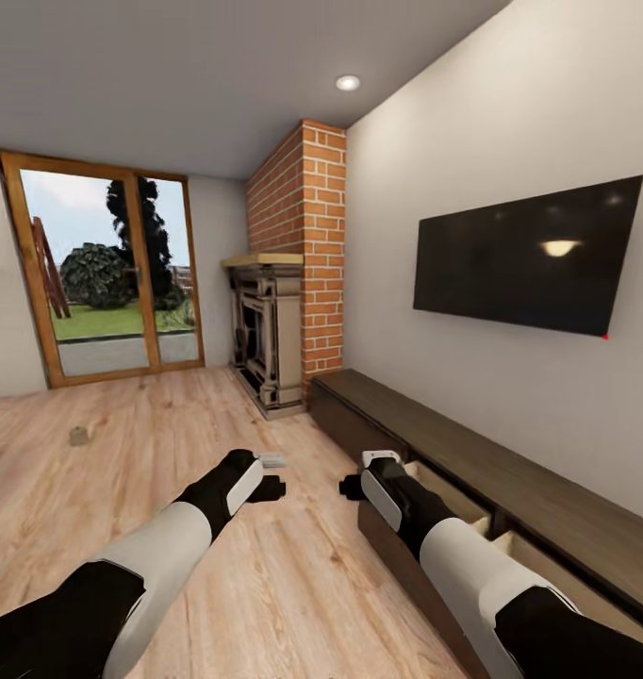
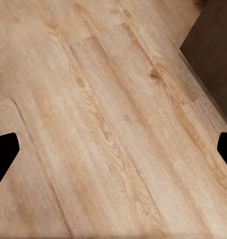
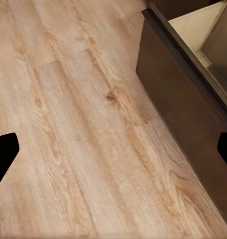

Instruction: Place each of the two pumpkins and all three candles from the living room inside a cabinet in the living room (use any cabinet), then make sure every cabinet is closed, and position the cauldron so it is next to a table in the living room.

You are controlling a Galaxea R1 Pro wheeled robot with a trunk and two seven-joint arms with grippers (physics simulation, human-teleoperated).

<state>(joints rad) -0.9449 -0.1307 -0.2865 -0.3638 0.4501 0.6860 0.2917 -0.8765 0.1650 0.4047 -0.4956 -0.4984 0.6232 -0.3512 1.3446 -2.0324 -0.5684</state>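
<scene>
Both arms reach over the wood floor (image 1: 293,575) beside the cabinet (image 1: 510,462), its drawers pulled out. Left gripper (image 2: 113,154) and right gripper (image 3: 113,154) have fingers spread wide, empty. A candle (image 1: 78,436) sits on the floor far from the cabinet; the right wrist view shows a tan drawer interior (image 3: 200,30).

Brick chimney (image 1: 307,245) above fireplace (image 1: 267,335), wall-mounted television (image 1: 527,253), glass patio doors (image 1: 105,269)
</scene>
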